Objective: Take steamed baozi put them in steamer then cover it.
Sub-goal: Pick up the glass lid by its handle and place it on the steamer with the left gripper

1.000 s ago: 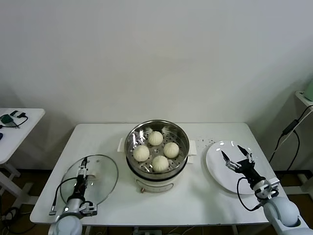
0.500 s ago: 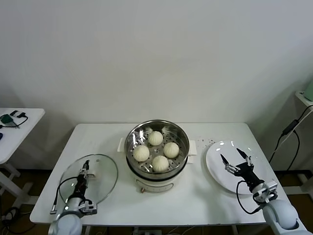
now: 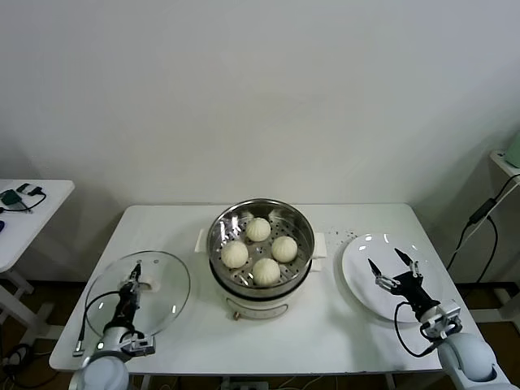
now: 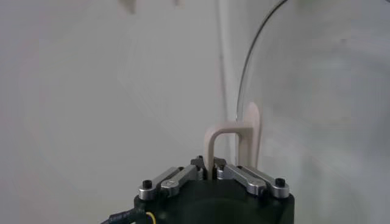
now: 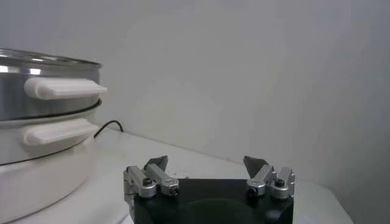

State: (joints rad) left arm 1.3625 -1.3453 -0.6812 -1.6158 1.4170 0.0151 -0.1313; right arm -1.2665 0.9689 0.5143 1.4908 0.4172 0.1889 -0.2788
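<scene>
Four baozi [image 3: 260,249] fill the steamer [image 3: 262,213]; left jaws clamp cover handle [image 4: 228,141], right jaws wide.

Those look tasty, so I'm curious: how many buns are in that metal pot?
4, all in the steamer: one bun at the back, one on the right, one at the front, one on the left. None seem hidden.

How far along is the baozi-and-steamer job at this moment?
Done: all four baozi sit in the steamer, and the white plate is bare. In hand: the left gripper is shut on the handle of the glass cover, left of the pot. The right gripper hangs open over the plate. Left: set the cover on the steamer.
</scene>
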